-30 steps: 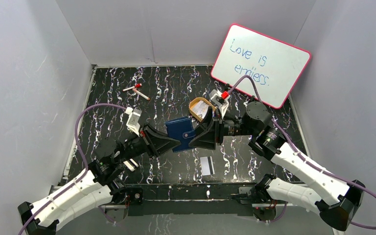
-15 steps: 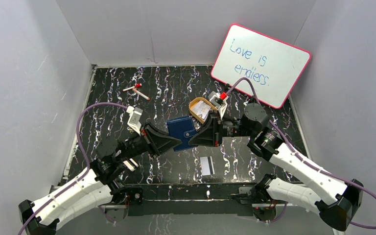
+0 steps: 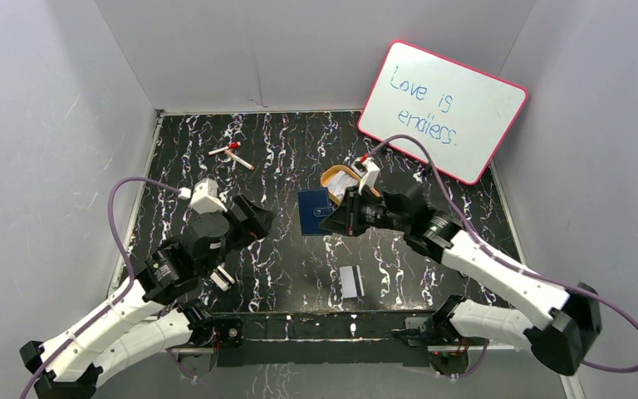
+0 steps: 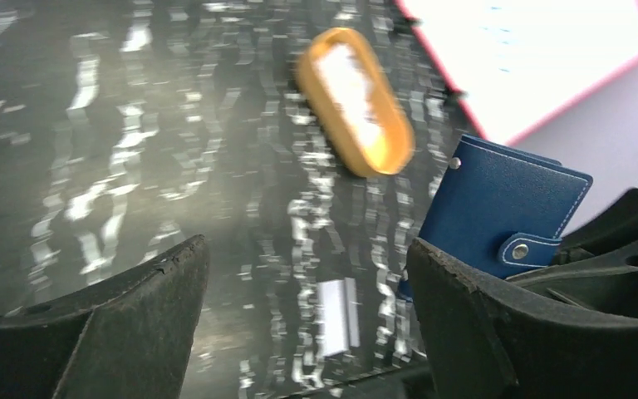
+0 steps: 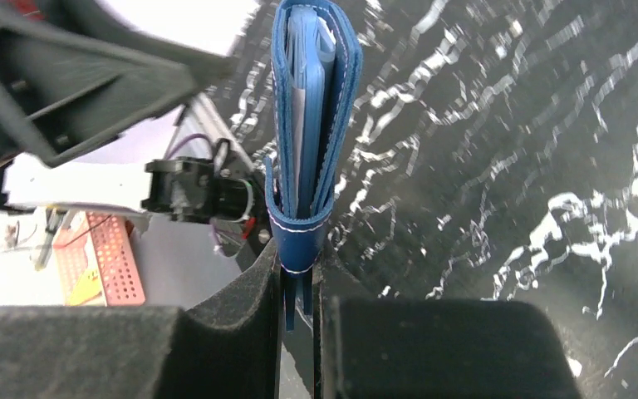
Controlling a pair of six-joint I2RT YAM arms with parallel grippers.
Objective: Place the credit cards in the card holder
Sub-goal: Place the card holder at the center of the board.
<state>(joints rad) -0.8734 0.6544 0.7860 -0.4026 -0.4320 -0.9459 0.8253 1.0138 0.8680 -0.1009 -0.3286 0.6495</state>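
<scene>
Far left: left hand (image 4: pixel 303 258) spread wide open, nothing in its grasp, poised over the black marbled worktop (image 3: pixel 291 154) and well apart from everything lying on it. Behind that hand, towards the back wall: two marker pens (image 3: pixel 233 154) close together, at least one with a red cap.

Towards the middle: card holder (image 3: pixel 312 212), dark navy blue, folded shut, snap tab wrapped round one edge, held with one cover facing the overhead camera. Seen edge-on from the right wrist: lighter blue pockets packed between the two covers, white stitching along the rims. Any card tucked in there: impossible to tell. Contact with the worktop: none.

Right hand (image 5: pixel 299 283) clamped tight on the card holder, pinching it at the tab edge.

Just behind holder and hand: oval golden-orange tin (image 3: pixel 329 174), lidless, something pale inside. Nearer the arm bases, slightly right of the holder: one credit card (image 3: pixel 350 281), pale with a dark stripe across it, flat on the worktop, untouched by either hand and well apart from the holder.

Far right, at the back corner: pink-rimmed whiteboard (image 3: pixel 442 110), propped at a slant against the wall, "Love is endless." in blue handwriting.
</scene>
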